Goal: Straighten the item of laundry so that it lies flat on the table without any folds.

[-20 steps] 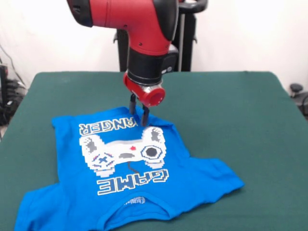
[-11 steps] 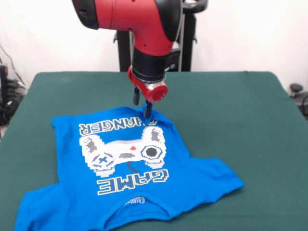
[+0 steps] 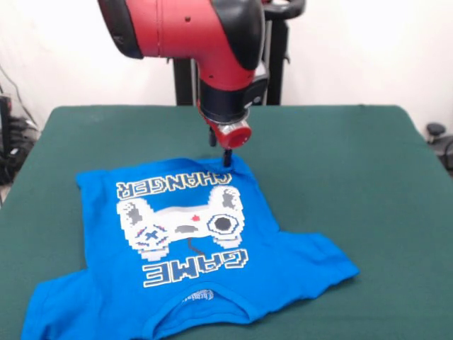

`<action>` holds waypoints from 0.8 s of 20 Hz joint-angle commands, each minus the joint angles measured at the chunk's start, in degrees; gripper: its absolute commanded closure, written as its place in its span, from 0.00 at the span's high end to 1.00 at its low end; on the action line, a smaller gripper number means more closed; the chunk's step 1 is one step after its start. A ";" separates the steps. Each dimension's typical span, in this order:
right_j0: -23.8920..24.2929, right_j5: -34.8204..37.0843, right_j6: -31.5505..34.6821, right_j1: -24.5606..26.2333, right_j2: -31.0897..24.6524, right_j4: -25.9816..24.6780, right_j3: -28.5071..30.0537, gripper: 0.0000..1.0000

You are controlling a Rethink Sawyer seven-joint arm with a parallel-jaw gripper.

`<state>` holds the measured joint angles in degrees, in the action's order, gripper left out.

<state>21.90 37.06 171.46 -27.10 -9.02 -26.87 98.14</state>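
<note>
across the dark green table (image 3: pixel 340 163), spread over its near left part and running off the near edge, lay the blue t-shirt (image 3: pixel 177 248), print up, collar toward the near edge and hem toward the far edge. stretched with its long axis from the near edge toward the far edge, leaning a little to the left. lay mostly flat through the body and the controller print, though rumpled along the right side, where the sleeve fanned out toward the right edge with a crease at the armpit. showed the "changer" lettering just short of the hem, with the cloth peaking slightly at the far right corner of the hem.

above that corner hung the red and black arm (image 3: pixel 205 42), coming down from the far side. ended in the gripper (image 3: pixel 224 152), tips right at the hem's raised far right corner, touching or all but touching the cloth. looked open, the two dark fingers (image 3: pixel 227 157) apart, not pinched on the hem edge. placed the whole shirt on the near side of the gripper, so that a pull toward the far edge would probably draw the hem out along the shirt's long axis. left the right-side wrinkles for a later pull, by this reading.
</note>
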 commanded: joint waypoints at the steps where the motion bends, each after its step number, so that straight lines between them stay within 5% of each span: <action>1: 3.17 7.34 -13.48 4.85 -12.23 5.60 6.20 1.00; 16: 5.89 14.32 -12.36 4.71 -15.93 6.56 5.91 1.00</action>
<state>28.57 44.94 171.46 -24.30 -18.18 -22.93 101.43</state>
